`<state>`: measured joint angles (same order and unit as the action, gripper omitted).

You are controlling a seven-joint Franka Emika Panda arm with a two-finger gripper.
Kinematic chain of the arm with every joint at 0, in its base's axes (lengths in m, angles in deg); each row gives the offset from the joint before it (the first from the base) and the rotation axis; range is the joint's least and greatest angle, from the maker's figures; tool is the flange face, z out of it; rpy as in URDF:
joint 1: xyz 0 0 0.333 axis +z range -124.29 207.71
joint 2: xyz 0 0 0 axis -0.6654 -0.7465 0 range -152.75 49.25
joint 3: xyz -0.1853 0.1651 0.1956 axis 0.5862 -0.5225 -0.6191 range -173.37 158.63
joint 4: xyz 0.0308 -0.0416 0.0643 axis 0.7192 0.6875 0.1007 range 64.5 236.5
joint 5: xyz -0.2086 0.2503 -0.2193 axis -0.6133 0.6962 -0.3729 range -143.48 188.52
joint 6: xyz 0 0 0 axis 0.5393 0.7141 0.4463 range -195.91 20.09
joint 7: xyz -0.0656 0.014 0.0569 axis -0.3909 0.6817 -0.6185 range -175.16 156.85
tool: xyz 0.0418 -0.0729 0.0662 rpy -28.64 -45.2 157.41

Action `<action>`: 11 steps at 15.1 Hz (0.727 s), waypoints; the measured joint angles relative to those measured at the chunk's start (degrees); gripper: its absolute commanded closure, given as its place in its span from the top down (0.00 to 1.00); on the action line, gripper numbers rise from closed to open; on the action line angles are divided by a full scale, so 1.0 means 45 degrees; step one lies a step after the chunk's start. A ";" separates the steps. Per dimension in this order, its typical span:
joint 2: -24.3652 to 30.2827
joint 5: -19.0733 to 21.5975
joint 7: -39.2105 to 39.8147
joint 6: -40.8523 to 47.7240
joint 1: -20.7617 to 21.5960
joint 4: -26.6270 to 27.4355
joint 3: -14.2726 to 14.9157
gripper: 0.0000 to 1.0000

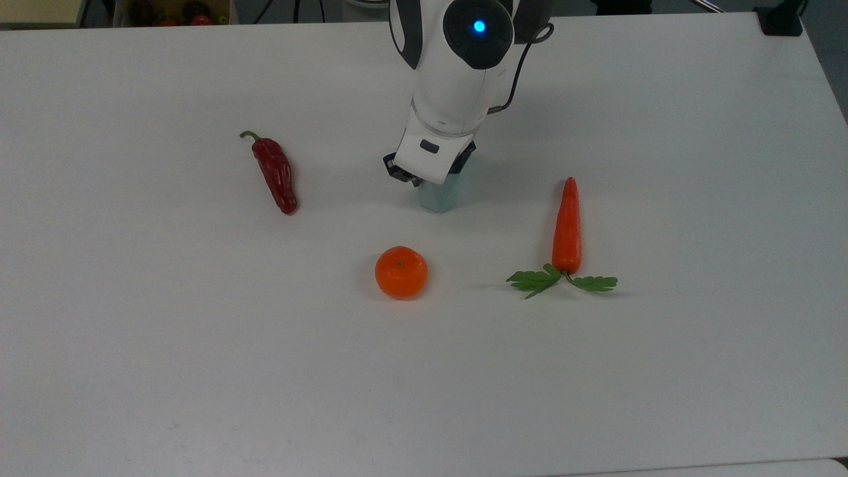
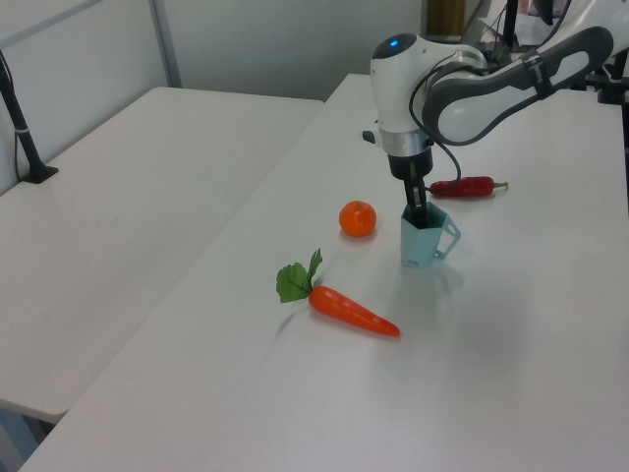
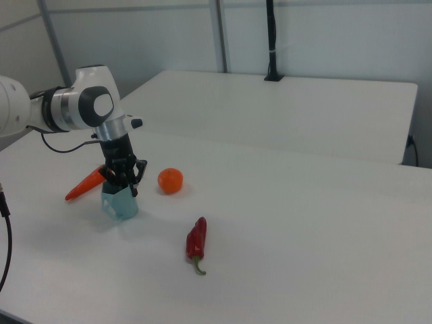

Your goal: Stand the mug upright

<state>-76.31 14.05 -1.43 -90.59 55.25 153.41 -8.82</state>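
Note:
The mug (image 2: 422, 243) is a small pale blue-green faceted cup with a thin handle on the left view's right. It stands upright with its mouth up, its base at or just above the white table (image 1: 199, 371); I cannot tell which. My gripper (image 2: 417, 210) points straight down and is shut on the mug's rim, with one finger inside the cup. In the top view the arm covers most of the mug (image 1: 440, 197), with the gripper (image 1: 430, 177) above it. In the right view the gripper (image 3: 122, 187) sits on top of the mug (image 3: 121, 204).
A dark red chili pepper (image 1: 275, 173) lies to the top view's left of the mug. A tangerine (image 1: 401, 271) sits in front of it, and a carrot (image 1: 567, 228) with green leaves lies to the top view's right. A second white table (image 2: 128, 187) adjoins.

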 measured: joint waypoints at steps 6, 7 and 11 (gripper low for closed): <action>0.0760 0.0000 -0.0096 0.0616 -0.0279 -0.0190 0.0003 1.00; 0.1032 -0.0001 -0.0353 0.0742 -0.0355 -0.0236 0.0012 1.00; 0.2574 0.0000 -0.1819 0.1619 -0.1016 -0.0291 0.0031 1.00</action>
<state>-64.72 14.05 -9.61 -83.31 50.68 152.10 -8.68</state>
